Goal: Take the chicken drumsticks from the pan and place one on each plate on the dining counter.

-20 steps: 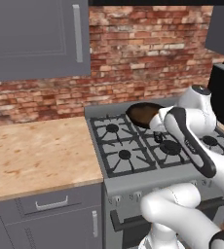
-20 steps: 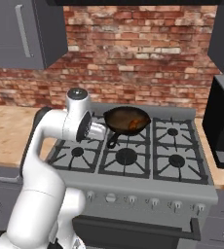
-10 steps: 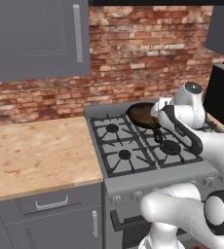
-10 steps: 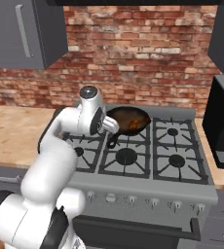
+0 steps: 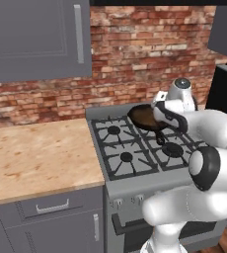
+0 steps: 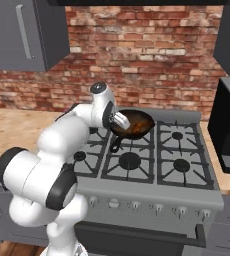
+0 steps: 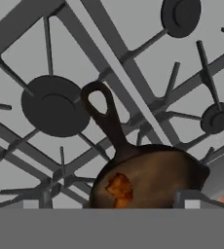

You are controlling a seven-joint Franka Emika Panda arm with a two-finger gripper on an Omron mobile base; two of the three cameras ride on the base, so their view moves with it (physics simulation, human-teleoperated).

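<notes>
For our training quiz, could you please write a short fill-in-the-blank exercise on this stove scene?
1. The pan sits on the ____.
2. The wall behind it is made of ____.
3. The drumsticks lie in the ____.
4. The gripper, above the pan, is ____.

Missing words: stove; brick; pan; open

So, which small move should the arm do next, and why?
Probably lower the open gripper onto the chicken in the pan. The hand hangs above the pan on the stove, the chicken lies just ahead of the fingertips, and nothing is held yet.
</notes>
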